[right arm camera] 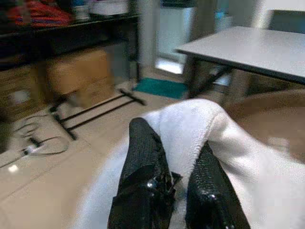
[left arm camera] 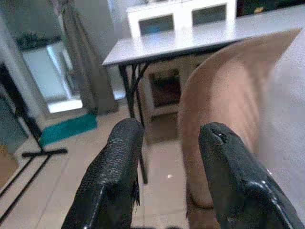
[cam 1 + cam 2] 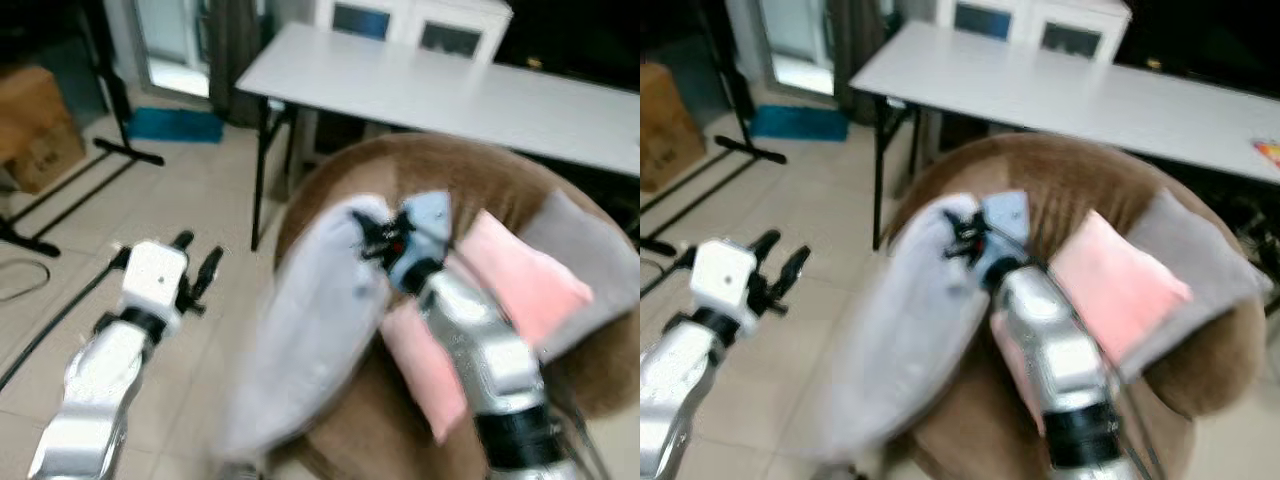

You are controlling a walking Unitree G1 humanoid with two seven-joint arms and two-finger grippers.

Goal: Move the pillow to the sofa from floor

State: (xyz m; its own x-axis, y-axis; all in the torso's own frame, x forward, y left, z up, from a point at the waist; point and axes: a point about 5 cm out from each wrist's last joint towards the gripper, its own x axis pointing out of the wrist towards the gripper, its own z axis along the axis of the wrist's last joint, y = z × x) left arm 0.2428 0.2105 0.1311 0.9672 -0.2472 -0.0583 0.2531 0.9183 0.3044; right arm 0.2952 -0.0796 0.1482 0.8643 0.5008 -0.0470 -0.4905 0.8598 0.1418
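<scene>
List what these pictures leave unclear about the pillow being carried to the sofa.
- Light grey pillow: blurred in the head views, lower end most of all.
- Whether it touches the brown sofa seat: hidden behind the pillow and the right gripper.
- Pink pillow: partly covered by the right arm.
- Left gripper: open, holding nothing.

Both arms are shiny silver with black wrist bands, the left gripper has a boxy white housing, and the fingers are black and textured.
</scene>
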